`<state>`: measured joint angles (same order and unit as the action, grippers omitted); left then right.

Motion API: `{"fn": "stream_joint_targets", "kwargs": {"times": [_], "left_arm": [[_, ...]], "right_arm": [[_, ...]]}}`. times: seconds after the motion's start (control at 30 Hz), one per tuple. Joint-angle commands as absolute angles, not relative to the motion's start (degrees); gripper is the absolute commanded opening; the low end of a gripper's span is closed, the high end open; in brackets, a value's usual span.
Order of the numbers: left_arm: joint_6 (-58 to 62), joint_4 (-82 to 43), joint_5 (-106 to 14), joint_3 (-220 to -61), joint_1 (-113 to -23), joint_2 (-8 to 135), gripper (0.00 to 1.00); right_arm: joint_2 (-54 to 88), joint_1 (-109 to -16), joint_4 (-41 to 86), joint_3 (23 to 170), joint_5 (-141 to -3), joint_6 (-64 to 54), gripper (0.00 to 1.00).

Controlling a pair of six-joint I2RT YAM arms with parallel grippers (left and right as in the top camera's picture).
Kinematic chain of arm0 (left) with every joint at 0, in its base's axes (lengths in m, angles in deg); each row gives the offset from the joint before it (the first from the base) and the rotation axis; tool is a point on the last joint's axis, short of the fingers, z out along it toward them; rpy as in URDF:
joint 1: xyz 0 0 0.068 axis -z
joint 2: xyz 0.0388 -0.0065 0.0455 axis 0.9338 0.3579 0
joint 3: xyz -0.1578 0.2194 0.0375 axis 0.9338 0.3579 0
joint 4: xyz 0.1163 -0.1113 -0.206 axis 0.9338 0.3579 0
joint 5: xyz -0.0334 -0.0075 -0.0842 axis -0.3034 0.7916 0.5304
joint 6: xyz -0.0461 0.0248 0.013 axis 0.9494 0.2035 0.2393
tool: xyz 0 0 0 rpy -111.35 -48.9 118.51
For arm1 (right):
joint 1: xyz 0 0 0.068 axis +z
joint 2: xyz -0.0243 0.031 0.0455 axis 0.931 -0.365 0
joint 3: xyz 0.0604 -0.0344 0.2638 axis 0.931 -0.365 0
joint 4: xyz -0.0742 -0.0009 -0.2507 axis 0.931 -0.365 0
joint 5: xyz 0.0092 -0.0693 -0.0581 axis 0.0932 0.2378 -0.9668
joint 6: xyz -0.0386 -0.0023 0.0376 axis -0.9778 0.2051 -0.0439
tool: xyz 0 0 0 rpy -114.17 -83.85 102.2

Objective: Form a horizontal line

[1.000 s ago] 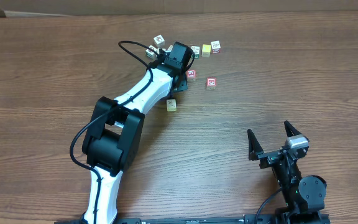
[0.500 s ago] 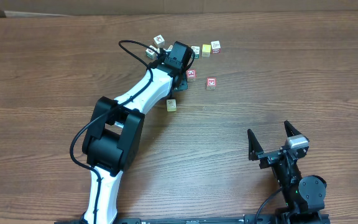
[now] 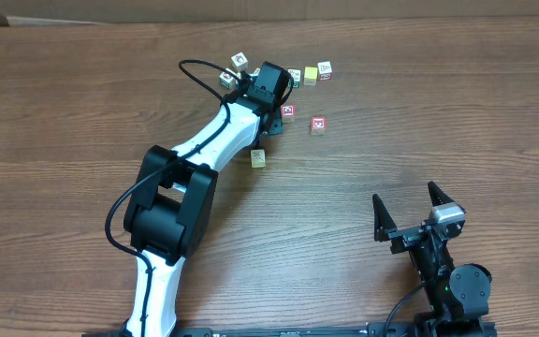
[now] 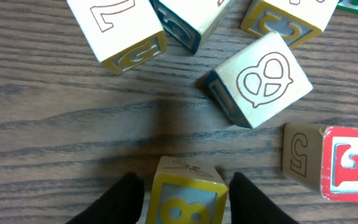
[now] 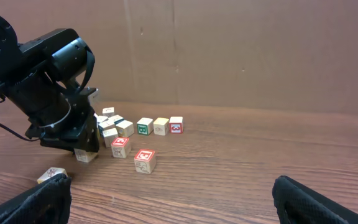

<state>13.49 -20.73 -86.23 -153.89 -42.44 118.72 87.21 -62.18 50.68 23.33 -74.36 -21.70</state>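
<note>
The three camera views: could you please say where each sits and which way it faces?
Overhead: fixed above the table, looking straight down; shows both arms, the left arm stretched to the cubes, right gripper open.
Left wrist: on the left arm, looking down at cubes; its black fingers flank a blue-faced cube.
Right wrist: low, facing across the table toward the cubes; its blurred fingertips fill the bottom corners.
Shared: overhead and right wrist both show the left arm and cubes.

Yellow-edged cube (image 4: 188, 200) between left jaws cut by bottom edge; red-faced cube (image 4: 355, 163) cut by right edge. Overhead: left arm (image 3: 221, 133) hides part of cluster (image 3: 240, 60); cube pictures too small.
</note>
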Motion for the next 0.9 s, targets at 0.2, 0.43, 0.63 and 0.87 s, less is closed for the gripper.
{"fn": "stream_joint_targets", "kwargs": {"times": [0.2,0.43,0.63,0.87], "left_arm": [[12.37,-21.48,-86.25,-155.09,-42.44,119.46,0.34],[11.76,-21.48,-86.25,-155.13,-42.40,119.42,0.33],[11.76,-20.71,-86.25,-155.13,-42.31,117.36,0.32],[11.76,-18.18,-88.04,-155.13,-41.17,113.52,0.30]], "right_arm": [[87.67,-62.35,50.85,22.74,-74.22,-21.96,1.00],[87.67,-62.35,50.85,22.74,-74.22,-21.96,1.00],[87.67,-62.35,50.85,22.74,-74.22,-21.96,1.00],[87.67,-62.35,50.85,22.74,-74.22,-21.96,1.00]]}}
